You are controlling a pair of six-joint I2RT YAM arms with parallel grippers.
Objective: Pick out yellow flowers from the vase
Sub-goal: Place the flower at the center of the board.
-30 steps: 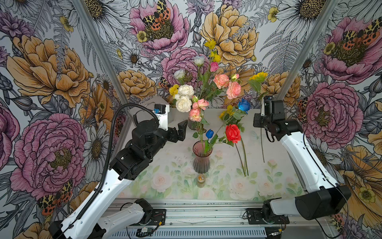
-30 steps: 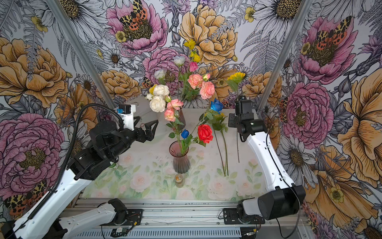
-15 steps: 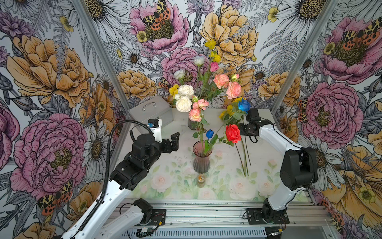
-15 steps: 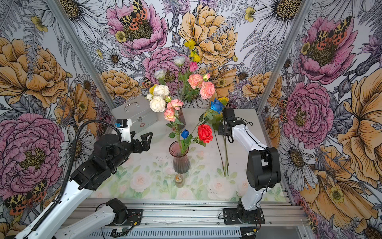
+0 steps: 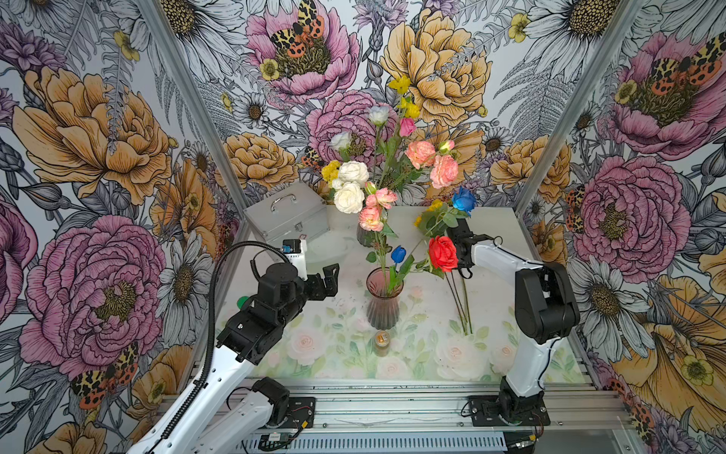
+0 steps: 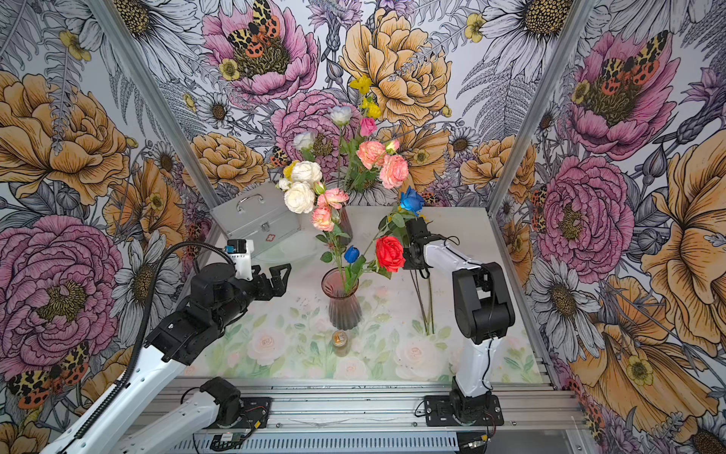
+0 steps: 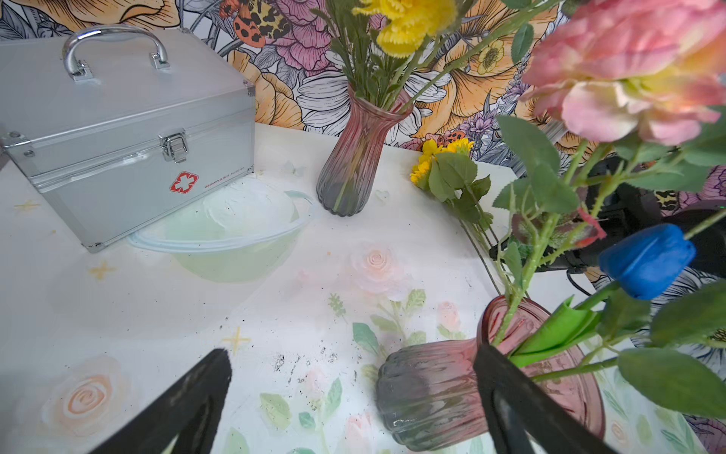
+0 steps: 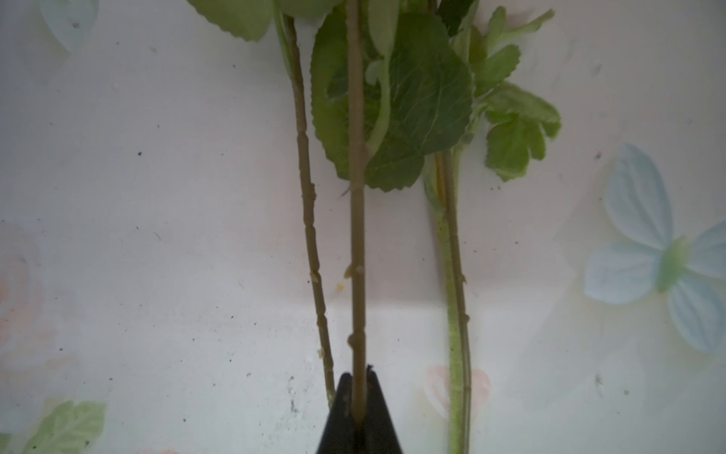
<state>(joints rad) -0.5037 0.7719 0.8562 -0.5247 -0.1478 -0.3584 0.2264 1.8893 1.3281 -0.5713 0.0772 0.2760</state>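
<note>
The tabletop (image 5: 506, 236) carried two ribbed pink vases, the front vase (image 5: 383, 304) at its middle and the back vase (image 5: 363, 238) by the wall. A silver case (image 5: 288, 214) stood on the left arm's side.

Over the last second the right arm (image 5: 546, 302) had swung down from high at the back, where it had held a yellow bloom aloft. It now lay low over the tabletop just beside the front vase. The left arm (image 5: 271, 310) had drawn back from that vase. The left pincer (image 5: 329, 277) gaped wide and empty, near the vase but apart from it.

The yellow flowers (image 7: 457, 146) were in two places. Some lay on the tabletop on the right arm's side of the front vase, their heads (image 5: 434, 205) toward the back wall. Others stood in the back vase: a tall spray (image 5: 400, 83) and a small cluster (image 5: 330, 171) beside the white roses (image 5: 351, 184). The front vase showed a red rose (image 5: 442, 253) with pink and blue blooms, and no yellow that could be made out.

In the right wrist view the right pincer (image 8: 356, 383) was nipped narrow on one stem (image 8: 357, 236), which lay alongside three other stems (image 8: 310, 236) on the tabletop. The carried flower had thus reached the pile. It probably needed only releasing, with the back vase's yellows left to pull.
</note>
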